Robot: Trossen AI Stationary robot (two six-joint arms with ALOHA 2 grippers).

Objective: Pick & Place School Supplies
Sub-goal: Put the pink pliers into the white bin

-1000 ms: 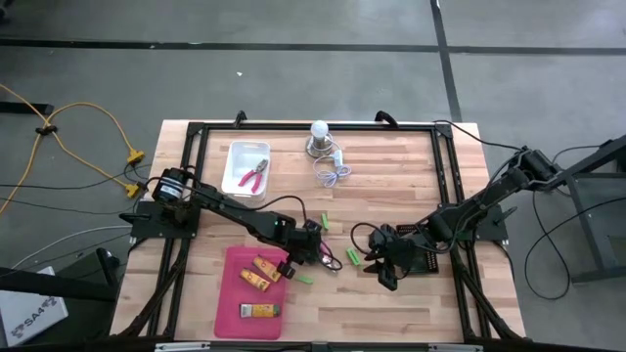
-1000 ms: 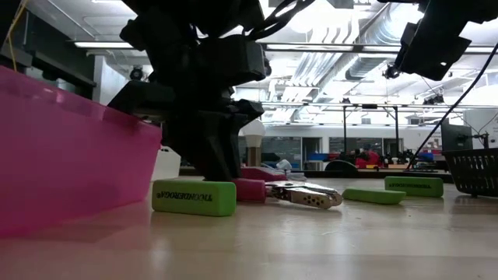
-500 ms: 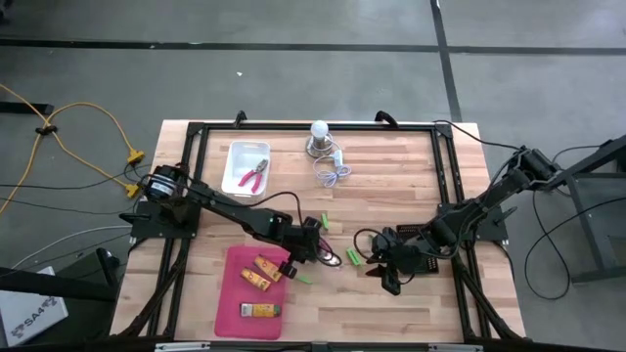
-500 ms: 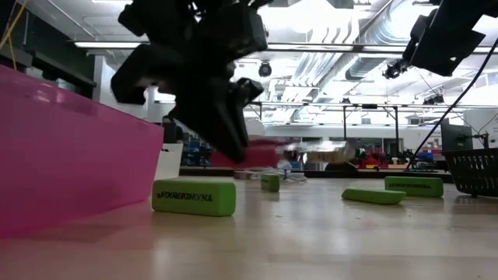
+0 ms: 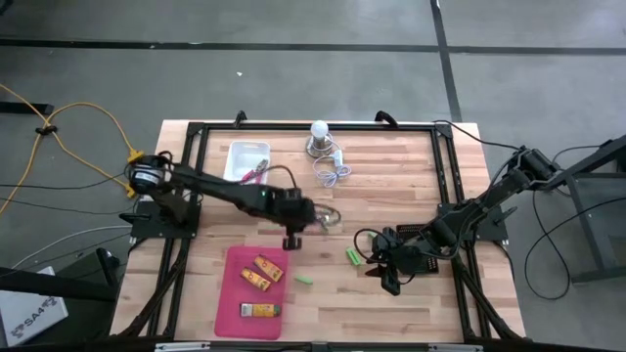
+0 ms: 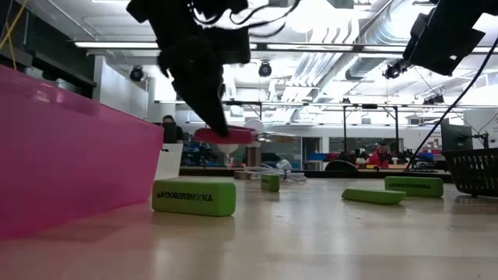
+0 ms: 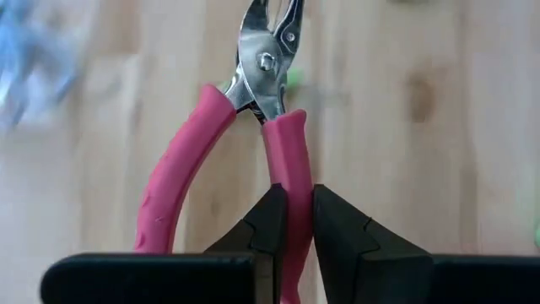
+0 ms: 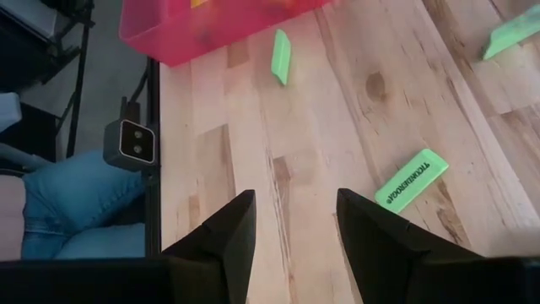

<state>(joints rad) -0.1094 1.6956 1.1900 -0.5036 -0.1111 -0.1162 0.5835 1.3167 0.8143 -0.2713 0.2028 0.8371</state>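
Observation:
My left gripper (image 5: 305,219) is shut on a pink-handled pliers tool (image 5: 329,216) and holds it above the middle of the table. In the low view the pliers (image 6: 227,134) hang clear of the wood. A second pair of pliers (image 5: 255,175) lies in the white tray. Orange oblong pieces (image 5: 260,273) lie in the pink tray. Green sticks (image 5: 352,256) (image 5: 305,280) lie flat on the table. My right gripper (image 5: 378,266) hovers open over bare wood near one green stick (image 8: 412,190). My left gripper pinches one pink handle of the pliers (image 7: 288,160) between its two fingers (image 7: 268,221), which lie along the handle. The other handle (image 7: 177,181) spreads free beside it, and the metal jaws (image 7: 267,46) point away from the gripper. The tool is lifted clear of the table.
The pink tray (image 5: 231,298) sits at the near edge, the white tray (image 5: 239,157) at the far left. A white bulb with coiled cord (image 5: 320,130) stands at the far edge. A black basket (image 5: 423,250) sits under the right arm. A person's jeans (image 8: 72,203) show beyond the table.
My left gripper has risen from the table with the pliers, lifting them clear, and has moved toward the far edge and slightly left. The green stick it stood over stays on the table.

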